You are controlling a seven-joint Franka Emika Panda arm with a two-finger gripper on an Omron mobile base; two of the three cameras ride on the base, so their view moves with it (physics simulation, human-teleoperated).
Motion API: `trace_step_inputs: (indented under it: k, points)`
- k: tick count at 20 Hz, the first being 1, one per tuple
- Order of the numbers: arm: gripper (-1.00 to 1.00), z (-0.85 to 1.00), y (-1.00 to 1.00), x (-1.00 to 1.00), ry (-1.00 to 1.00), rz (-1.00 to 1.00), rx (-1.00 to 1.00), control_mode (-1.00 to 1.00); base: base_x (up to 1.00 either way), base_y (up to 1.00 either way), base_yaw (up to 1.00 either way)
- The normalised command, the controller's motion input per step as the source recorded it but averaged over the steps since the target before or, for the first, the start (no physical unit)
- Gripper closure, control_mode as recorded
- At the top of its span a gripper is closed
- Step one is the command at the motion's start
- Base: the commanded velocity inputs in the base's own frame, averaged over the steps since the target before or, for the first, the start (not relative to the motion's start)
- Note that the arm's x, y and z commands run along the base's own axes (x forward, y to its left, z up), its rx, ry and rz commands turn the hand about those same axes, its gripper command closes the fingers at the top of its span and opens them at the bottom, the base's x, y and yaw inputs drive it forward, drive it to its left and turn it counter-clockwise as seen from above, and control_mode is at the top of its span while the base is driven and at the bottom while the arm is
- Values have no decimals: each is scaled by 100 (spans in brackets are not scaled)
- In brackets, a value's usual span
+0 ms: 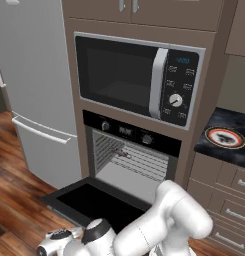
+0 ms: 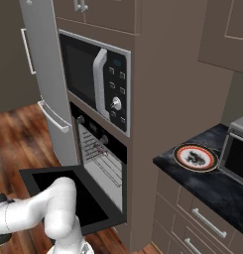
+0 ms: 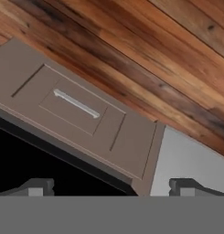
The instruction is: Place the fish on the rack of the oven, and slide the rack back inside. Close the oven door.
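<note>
– Hand [image 3: 113, 189] first: what have you got in it?

– Nothing. Your hand is spread wide, fingertips [image 3: 40, 186] well apart with only air between them. It points down at the wooden floor [image 3: 154, 55], with a brown drawer front [image 3: 77, 103] at about 10 o'clock in the hand view and a black edge at 8 o'clock.

– And just beyond that?

– The oven door [image 1: 101, 202] is dropped fully open, lying flat at 6 o'clock from the mouth of the oven [image 1: 129, 131]. The rack [image 1: 144, 162] looks to sit inside the cavity rather than drawn out over the door. The small reddish mark on the bars is the fish.

– Where is the fish?

– On the rack inside the oven, seen through its open mouth in the left base view. The fish [image 1: 225, 136] lies on the bars.

– So how far along am I?

– Late, by my reading. The fish is on the rack and the rack is back inside. You have yet to shut the door.
</note>
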Motion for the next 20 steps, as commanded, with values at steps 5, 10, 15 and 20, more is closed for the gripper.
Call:
trace_step_inputs:
  k: [5,10,15,20]
  points:
    - [-100,-100,4,-33,-23,-24,-32,-100,0,0,0]
    - [-100,-100,0,-82,-24,-28,-25,-100,0,0,0]
    - [-100,-100,0,-36,-26,-27,-18,-100,0,0,0]
    - [-100,-100,-15,19,-32,-29,-7,-100,0,0,0]
